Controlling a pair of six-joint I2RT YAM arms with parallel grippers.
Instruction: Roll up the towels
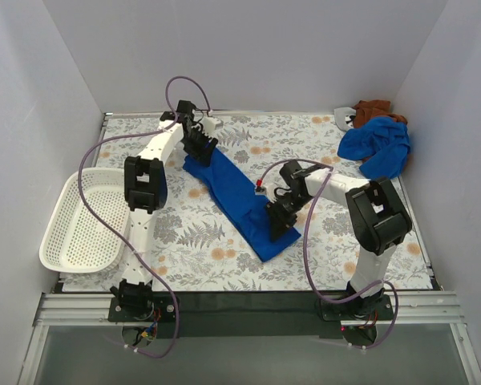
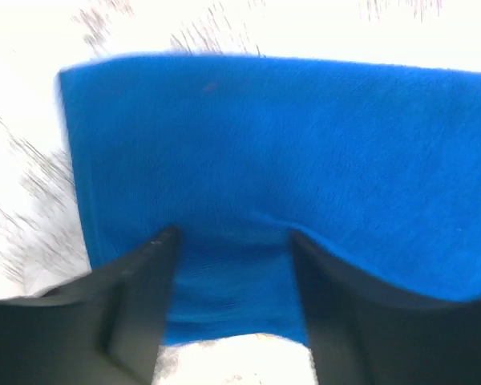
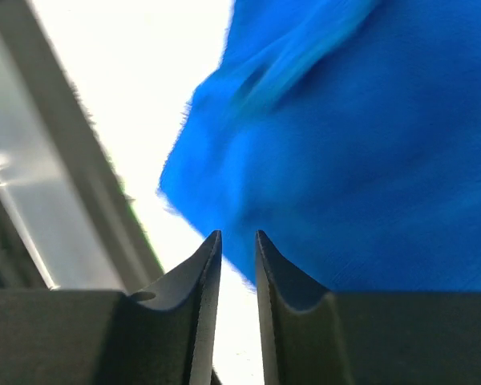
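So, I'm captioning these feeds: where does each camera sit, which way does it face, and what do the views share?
Top external: fixed above and behind the bases, looking down on the table; both arms show, left gripper and right gripper at opposite ends of the flat towel.
Left wrist: on that arm, facing down past its fingers onto the towel's end.
Right wrist: on that arm, facing past its close-set fingers at the towel's edge.
Shared: all three see that towel.
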